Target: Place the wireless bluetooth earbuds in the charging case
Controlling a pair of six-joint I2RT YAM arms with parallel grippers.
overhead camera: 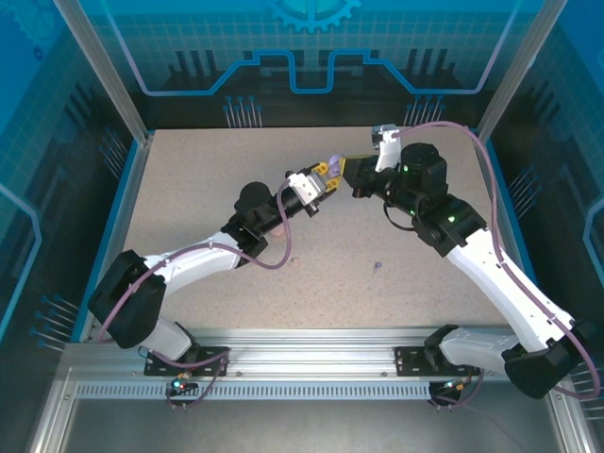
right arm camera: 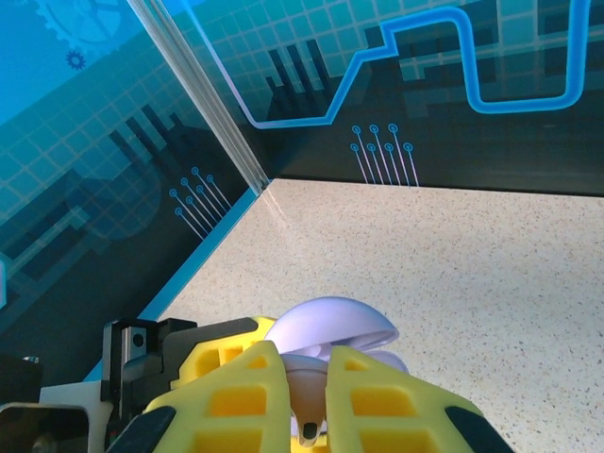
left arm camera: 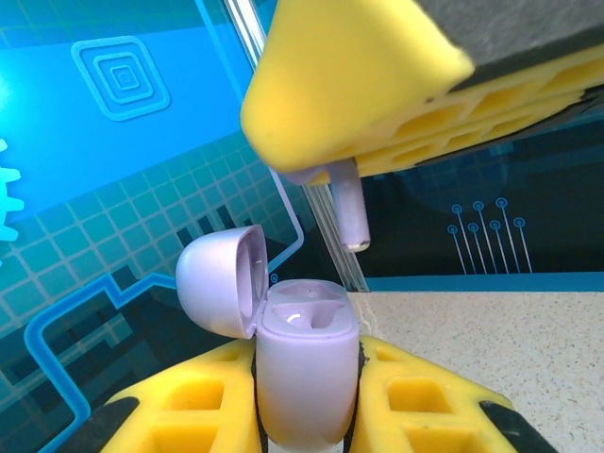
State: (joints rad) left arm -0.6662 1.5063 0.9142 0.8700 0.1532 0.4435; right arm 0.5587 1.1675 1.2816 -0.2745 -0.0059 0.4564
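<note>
Speckled counter (overhead camera: 283, 226), blue booth walls: from the top, your left end effector (overhead camera: 327, 179) and right end effector (overhead camera: 354, 176) meet mid-air, with a spare earbud (overhead camera: 377, 267) loose on the counter. Left wrist: left is clamped on the open charging case (left arm camera: 307, 368), right pinches the purple earbud (left arm camera: 349, 212) stem-down just above it. Right wrist has that pinch over the lid (right arm camera: 330, 326); it looks tiny, light and slick, so I'd grip the bulb end.

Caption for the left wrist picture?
Left gripper holds the open purple case; right gripper holds a purple earbud above it.

Robot lab cell, circuit-print walls (overhead camera: 311, 47), alu rail (overhead camera: 302, 363)
</note>
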